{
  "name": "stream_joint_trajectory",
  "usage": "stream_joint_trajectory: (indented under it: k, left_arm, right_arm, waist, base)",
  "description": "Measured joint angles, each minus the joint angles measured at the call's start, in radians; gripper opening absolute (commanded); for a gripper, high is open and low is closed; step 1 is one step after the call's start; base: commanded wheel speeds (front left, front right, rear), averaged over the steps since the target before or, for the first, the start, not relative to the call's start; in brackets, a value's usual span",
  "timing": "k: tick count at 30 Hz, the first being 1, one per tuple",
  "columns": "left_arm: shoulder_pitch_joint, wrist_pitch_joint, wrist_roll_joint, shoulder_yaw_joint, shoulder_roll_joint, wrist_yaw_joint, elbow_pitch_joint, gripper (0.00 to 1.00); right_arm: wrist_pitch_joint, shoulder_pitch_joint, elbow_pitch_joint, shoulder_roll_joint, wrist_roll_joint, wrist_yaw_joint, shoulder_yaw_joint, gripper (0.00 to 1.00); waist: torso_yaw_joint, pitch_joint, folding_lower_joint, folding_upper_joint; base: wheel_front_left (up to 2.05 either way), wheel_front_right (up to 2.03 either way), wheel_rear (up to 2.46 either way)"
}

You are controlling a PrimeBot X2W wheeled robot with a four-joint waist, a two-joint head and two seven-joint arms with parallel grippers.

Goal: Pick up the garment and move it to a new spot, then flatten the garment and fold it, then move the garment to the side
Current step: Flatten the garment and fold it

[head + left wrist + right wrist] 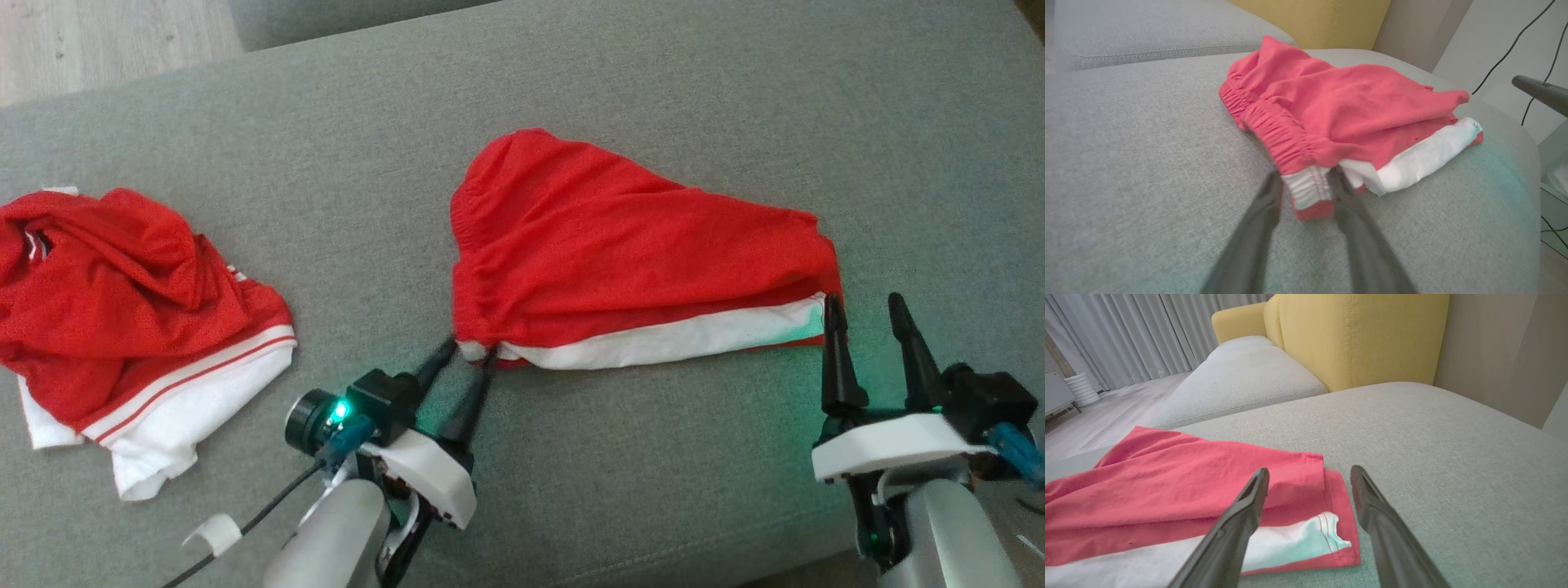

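Observation:
The garment is a pair of red shorts with a white side band, lying loosely flattened mid-cushion. My left gripper is at its near-left waistband corner. In the left wrist view that corner sits between the blurred fingers of the left gripper, whose jaws still stand apart. My right gripper is open at the near-right hem corner, its left fingertip touching the fabric edge. In the right wrist view the hem corner lies below and between the fingers of the right gripper.
A second red and white garment lies crumpled at the far left of the grey cushion. Wooden floor shows beyond the far-left edge. A yellow backrest rises behind. Cables hang on the wall at the right.

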Motion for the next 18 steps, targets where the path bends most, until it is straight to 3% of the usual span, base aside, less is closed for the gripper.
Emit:
stream_joint_trajectory:
  k: [1,2,8,18]
  left_arm:
    - [-0.001,0.0,-0.003,-0.005,0.001,0.0,0.001,0.14]
    - [-0.001,0.0,-0.012,-0.01,0.001,0.0,0.002,0.0]
    - [-0.011,-0.031,-0.025,-0.04,0.011,0.0,0.0,0.0]
    - [-0.023,-0.045,-0.025,-0.064,0.025,-0.007,-0.014,0.0]
  right_arm:
    - [0.0,0.0,0.008,0.0,-0.001,0.0,0.0,1.0]
    - [0.0,0.0,0.018,0.0,-0.003,0.0,-0.002,1.0]
    - [0.012,-0.03,0.129,0.0,-0.051,0.0,-0.064,1.0]
    - [0.055,-0.109,0.251,0.0,-0.085,0.0,-0.079,1.0]
  waist:
    - [0.0,0.0,0.0,0.0]
    - [0.0,0.0,-0.0001,0.0]
    - [0.013,0.001,-0.0001,0.0]
    - [0.038,0.006,-0.0001,0.0]
  base:
    - [0.0,0.0,0.0]
    - [0.0,0.0,0.0]
    - [0.0,0.0,0.0]
    - [0.0,0.0,0.0]
